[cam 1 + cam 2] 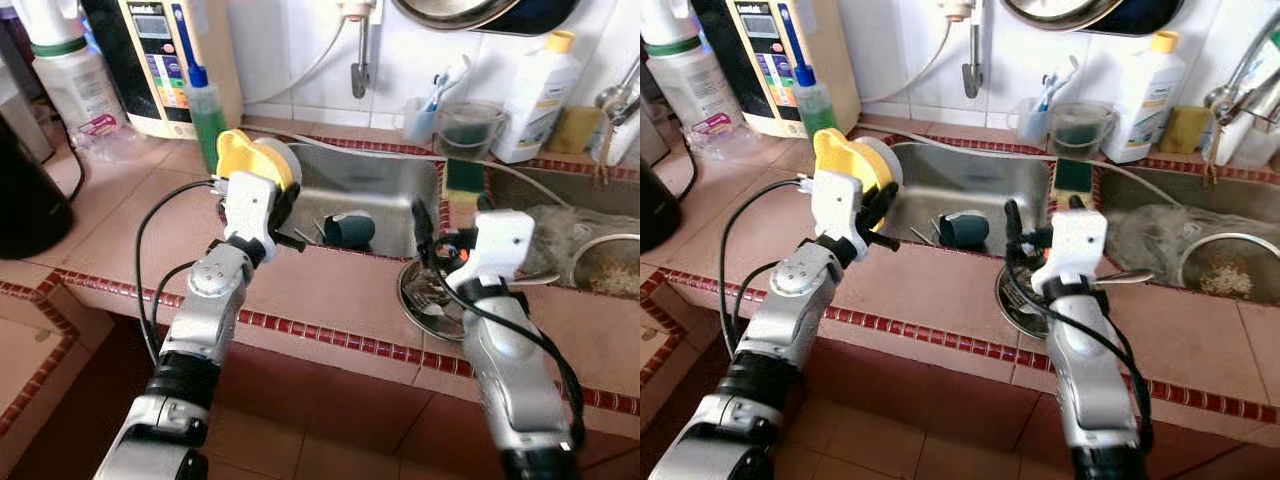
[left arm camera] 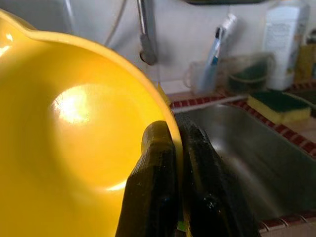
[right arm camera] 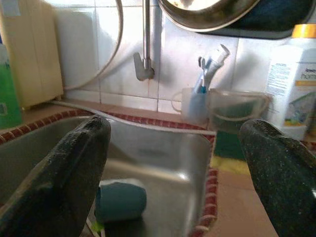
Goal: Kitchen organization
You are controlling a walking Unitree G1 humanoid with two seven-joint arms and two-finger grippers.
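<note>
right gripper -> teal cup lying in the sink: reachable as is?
Probably yes. The right gripper is open, above the counter at the sink's front edge, pointed level over the basin. The teal cup lies on its side ahead of its fingers, with nothing between. The left gripper, shut on the yellow bowl, stays aside.

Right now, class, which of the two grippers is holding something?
The left gripper: its fingers are pinched on the rim of the yellow bowl beside the sink. The right gripper is open and empty.

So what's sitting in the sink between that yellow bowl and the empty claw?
A teal cup lies on its side in the sink, between the yellow bowl in the left tool and the open right tool, seen from the head views.
</note>
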